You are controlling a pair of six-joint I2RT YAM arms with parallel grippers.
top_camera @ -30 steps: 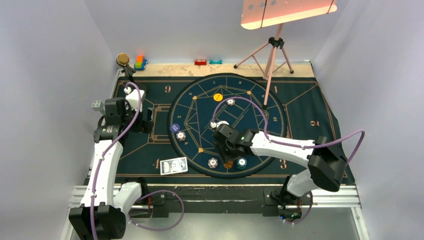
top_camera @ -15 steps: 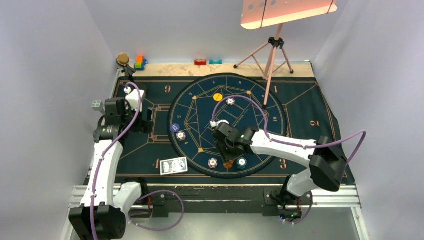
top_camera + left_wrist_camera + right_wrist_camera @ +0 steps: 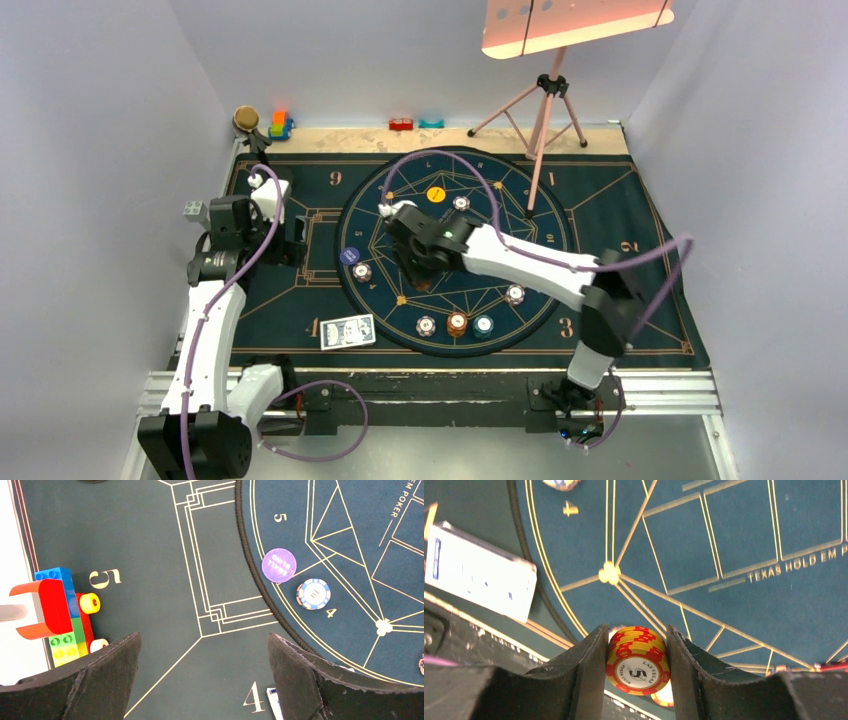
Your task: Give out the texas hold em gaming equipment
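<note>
Gripping a chip stack over the round mat

Your right hand is squeezing the red-and-yellow chip stack above the round mat. Your left hand is hanging with its fingers spread wide over the dark mat, toy blocks just beside it. The card deck is resting by the round mat's near-left edge, with chip stacks sitting around its rim.

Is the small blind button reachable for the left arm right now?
Probably yes: the left gripper hangs open, with only bare mat between it and the small blind button; a blue-white chip stack sits close by.
</note>
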